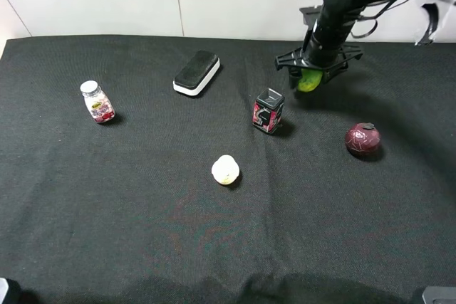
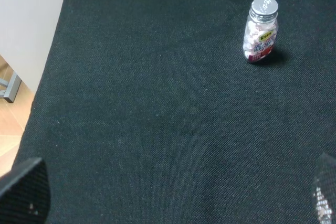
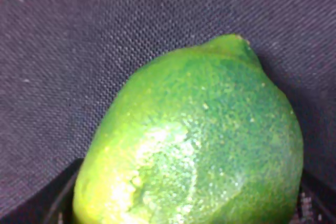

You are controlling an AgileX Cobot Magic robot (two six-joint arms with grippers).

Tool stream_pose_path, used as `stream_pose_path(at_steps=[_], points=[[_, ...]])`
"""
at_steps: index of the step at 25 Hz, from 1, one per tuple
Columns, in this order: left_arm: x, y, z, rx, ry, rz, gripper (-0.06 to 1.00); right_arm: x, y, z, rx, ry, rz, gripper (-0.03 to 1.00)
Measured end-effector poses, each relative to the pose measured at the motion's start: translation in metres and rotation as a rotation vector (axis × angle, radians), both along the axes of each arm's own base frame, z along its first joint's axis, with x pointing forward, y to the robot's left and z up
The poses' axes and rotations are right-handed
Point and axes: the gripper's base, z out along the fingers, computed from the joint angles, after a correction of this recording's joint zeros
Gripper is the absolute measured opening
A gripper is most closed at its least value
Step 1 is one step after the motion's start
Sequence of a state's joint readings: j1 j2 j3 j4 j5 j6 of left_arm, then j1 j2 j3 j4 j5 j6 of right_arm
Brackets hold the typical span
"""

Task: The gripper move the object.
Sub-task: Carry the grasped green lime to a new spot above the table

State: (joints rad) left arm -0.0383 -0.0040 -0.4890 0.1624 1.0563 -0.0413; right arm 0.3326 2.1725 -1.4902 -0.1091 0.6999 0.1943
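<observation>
The green mottled object (image 1: 310, 80) sits between the short fingers of my right gripper (image 1: 312, 75), under its black cross-bar, at the back right of the black cloth. In the right wrist view the object (image 3: 199, 140) fills the frame, with dark fingertips (image 3: 62, 203) at its sides. I cannot tell whether it touches the cloth. My left gripper (image 2: 173, 205) is open and empty near the front left corner. Only its fingertips (image 2: 23, 192) show in the left wrist view.
A small pill bottle (image 1: 97, 102) stands at the left and also shows in the left wrist view (image 2: 260, 31). A black-and-white block (image 1: 197, 73), a red-black box (image 1: 268, 111), a pale ball (image 1: 225, 169) and a maroon ball (image 1: 363, 139) lie on the cloth.
</observation>
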Motion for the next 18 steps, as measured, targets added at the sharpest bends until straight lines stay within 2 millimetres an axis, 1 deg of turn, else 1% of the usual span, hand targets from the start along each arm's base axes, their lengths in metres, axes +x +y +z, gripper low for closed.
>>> stream_pose_path(at_steps=[2, 7, 12, 18], points=[[0.000, 0.000, 0.000, 0.000, 0.000, 0.000, 1.00, -0.001, -0.001, 0.008, -0.001, -0.002, -0.001, 0.49], [0.000, 0.000, 0.000, 0.000, 0.000, 0.000, 1.00, -0.006, -0.003, 0.020, -0.012, 0.014, -0.005, 0.49], [0.000, 0.000, 0.000, 0.000, 0.000, 0.000, 1.00, -0.013, -0.006, 0.042, -0.022, 0.024, 0.006, 0.49], [0.000, 0.000, 0.000, 0.000, 0.000, 0.000, 1.00, -0.022, -0.008, 0.062, -0.034, 0.044, 0.022, 0.49]])
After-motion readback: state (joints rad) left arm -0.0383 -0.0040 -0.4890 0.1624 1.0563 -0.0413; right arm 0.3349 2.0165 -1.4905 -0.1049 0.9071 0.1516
